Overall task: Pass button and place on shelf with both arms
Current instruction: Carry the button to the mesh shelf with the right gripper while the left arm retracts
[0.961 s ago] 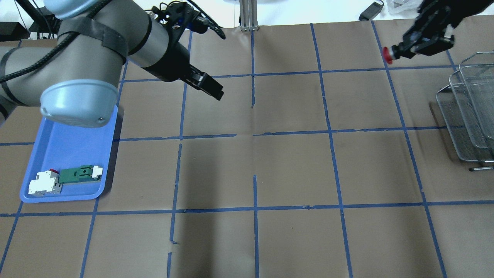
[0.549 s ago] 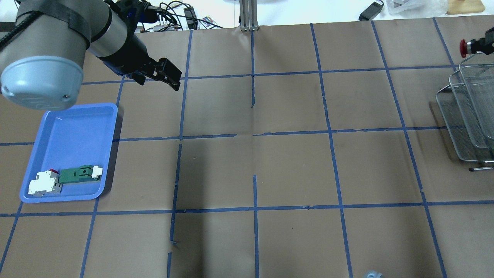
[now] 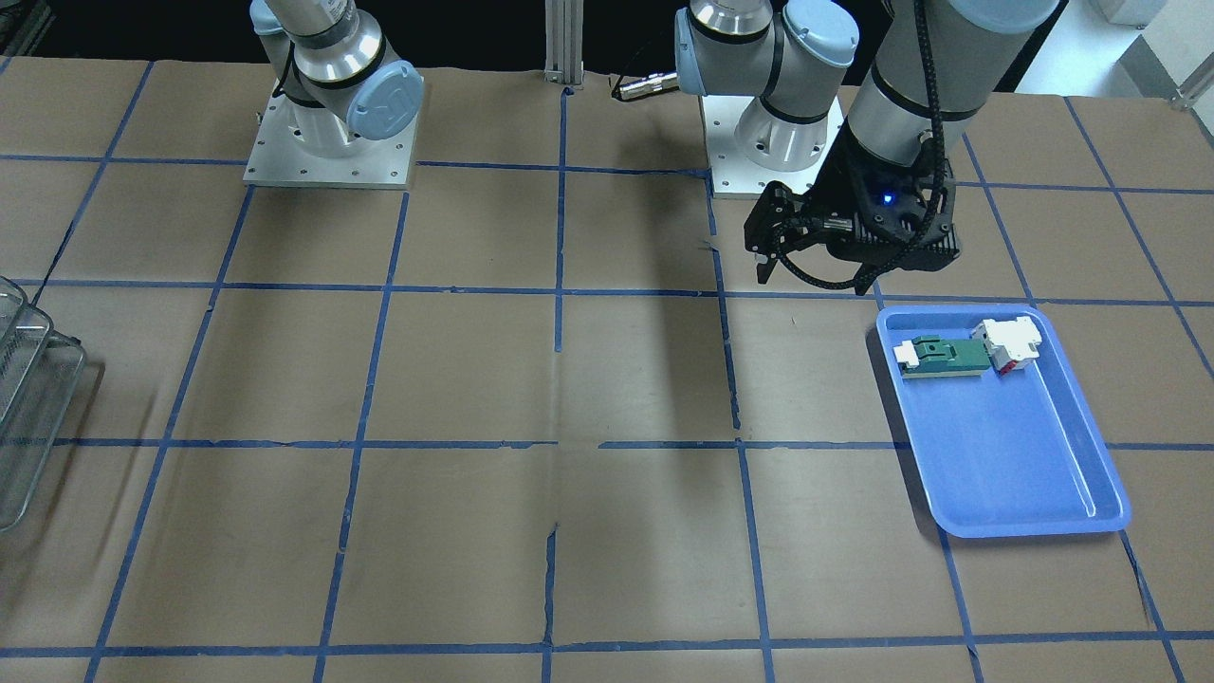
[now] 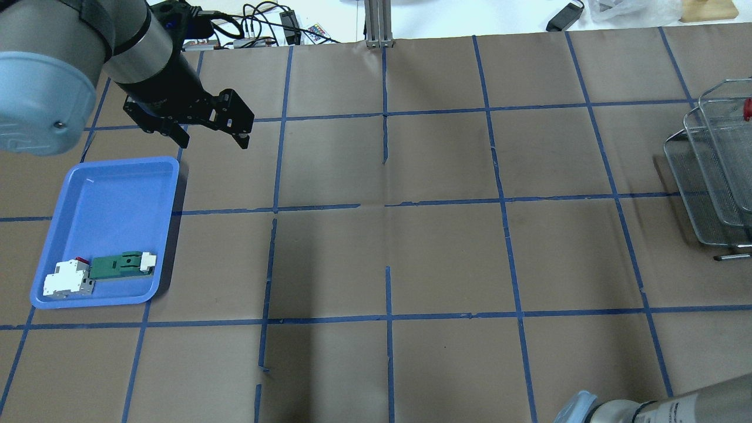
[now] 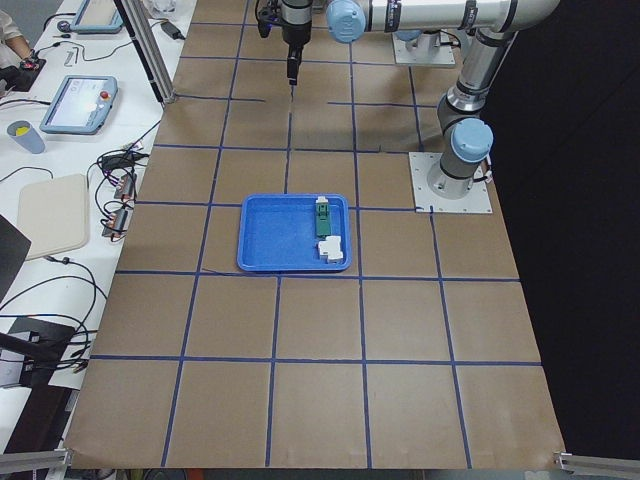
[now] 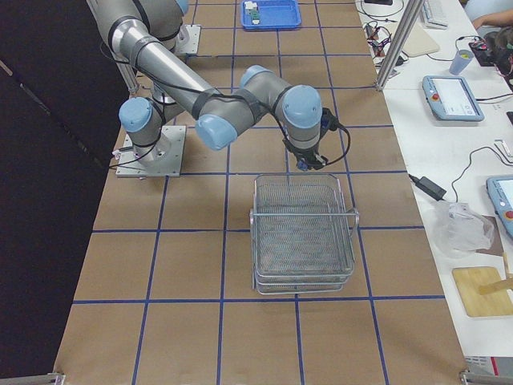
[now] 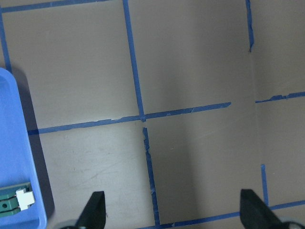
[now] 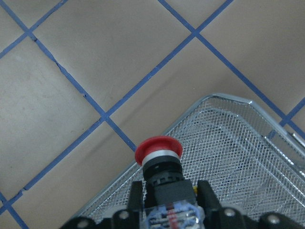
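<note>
The button (image 8: 158,151), with its red mushroom head, sits between the fingers of my right gripper (image 8: 171,202), which is shut on its black barrel. It hangs just over the near rim of the wire-mesh shelf (image 8: 233,143). In the overhead view only the red head (image 4: 747,109) shows, at the right edge over the shelf (image 4: 714,176). The exterior right view shows the right gripper (image 6: 307,163) at the far edge of the shelf (image 6: 304,233). My left gripper (image 4: 212,141) is open and empty above the table, beyond the blue tray.
The blue tray (image 4: 111,200) on the left holds a green-and-white flat part (image 4: 123,264) and a white-and-red block (image 4: 67,281). The brown table carries a grid of blue tape. Cables and tablets lie beyond the table's far edge.
The right gripper has carried the button to the right, to the edge of the overhead view and over the shelf. The left gripper has drawn back left towards the tray, still open.
</note>
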Controlling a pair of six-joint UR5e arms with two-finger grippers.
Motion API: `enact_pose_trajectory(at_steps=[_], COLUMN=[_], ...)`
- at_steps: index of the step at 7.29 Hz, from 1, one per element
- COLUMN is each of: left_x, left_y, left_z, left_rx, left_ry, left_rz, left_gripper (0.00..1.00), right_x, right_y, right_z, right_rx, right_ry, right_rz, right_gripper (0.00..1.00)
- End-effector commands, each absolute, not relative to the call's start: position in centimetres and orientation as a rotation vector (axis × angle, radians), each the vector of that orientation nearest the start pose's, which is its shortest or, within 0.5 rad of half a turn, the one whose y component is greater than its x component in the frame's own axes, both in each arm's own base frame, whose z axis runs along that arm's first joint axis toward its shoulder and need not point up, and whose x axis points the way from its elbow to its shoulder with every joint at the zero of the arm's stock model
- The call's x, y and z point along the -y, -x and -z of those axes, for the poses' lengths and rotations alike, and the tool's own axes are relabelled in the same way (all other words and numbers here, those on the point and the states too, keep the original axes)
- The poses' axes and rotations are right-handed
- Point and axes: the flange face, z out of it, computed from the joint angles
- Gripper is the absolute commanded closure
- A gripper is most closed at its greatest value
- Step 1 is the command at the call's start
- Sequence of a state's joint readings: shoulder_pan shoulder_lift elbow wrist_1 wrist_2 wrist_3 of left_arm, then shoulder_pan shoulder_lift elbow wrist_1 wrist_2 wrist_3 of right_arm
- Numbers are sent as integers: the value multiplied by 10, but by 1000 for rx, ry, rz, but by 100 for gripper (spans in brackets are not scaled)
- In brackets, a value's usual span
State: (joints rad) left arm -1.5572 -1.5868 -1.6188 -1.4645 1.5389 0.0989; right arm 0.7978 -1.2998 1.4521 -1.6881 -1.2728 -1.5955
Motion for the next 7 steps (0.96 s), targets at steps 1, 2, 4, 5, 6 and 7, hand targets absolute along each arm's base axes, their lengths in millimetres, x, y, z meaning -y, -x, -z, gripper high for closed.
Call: enact_pose_trajectory(at_steps=[1, 2, 4, 5, 6, 7], left_x=[499, 500, 501, 500, 501, 501], left_y=[124, 124, 125, 126, 126, 125], left_z=[-468, -468, -468, -468, -468, -468], left_rx=[-3135, -3141, -3142, -3143, -3145, -3148], left_ry=[-115, -116, -121, -123, -121, -116], left_rz=[60, 65, 73, 73, 76, 76], left_gripper=[0, 0, 0, 0, 0, 0], right_x=[538, 537, 537, 536, 534, 531], right_y=[322, 323, 327, 326, 326, 329], right_z=[-390, -386, -376, -376, -383, -397], right_rx=[-2719, -2712, -2713, -2713, -2732, -2765], right_ry=[1139, 1126, 1114, 1093, 1108, 1125], right_rz=[365, 373, 333, 324, 299, 274], right_gripper=[100, 60, 29, 0, 0, 0])
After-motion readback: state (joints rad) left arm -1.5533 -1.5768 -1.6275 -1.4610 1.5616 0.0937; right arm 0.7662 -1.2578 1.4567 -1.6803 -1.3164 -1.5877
